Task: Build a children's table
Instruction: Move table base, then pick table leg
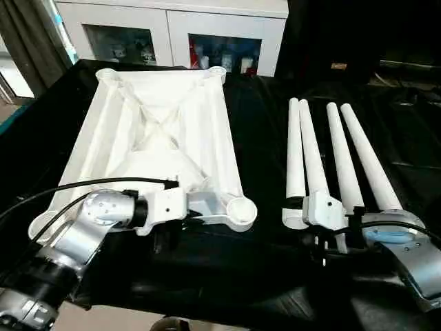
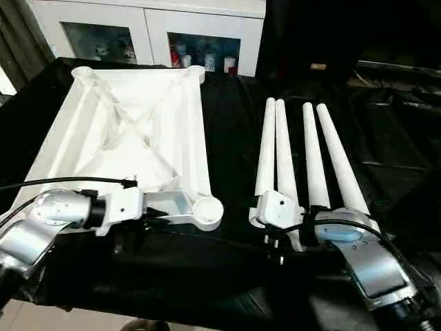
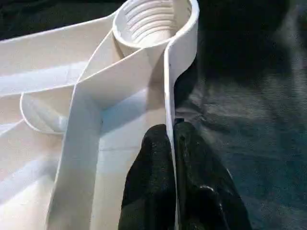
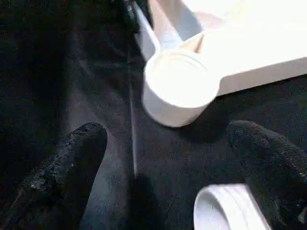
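Tabletop [image 1: 165,131], one, lies ribbed side up beside four legs [image 1: 324,152] on the black cloth [image 1: 262,138]. Left gripper [image 3: 171,132] pinches the tabletop's near rim. Right gripper [image 4: 168,158] gapes wide, empty.

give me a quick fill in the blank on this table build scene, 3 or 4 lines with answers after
1. The tabletop lies with its ribbed underside facing ____.
2. The left gripper is shut on the tabletop's thin ____.
3. ____ legs lie side by side on the black cloth.
4. The right gripper has its fingers ____, holding nothing.

Missing words: up; rim; four; open
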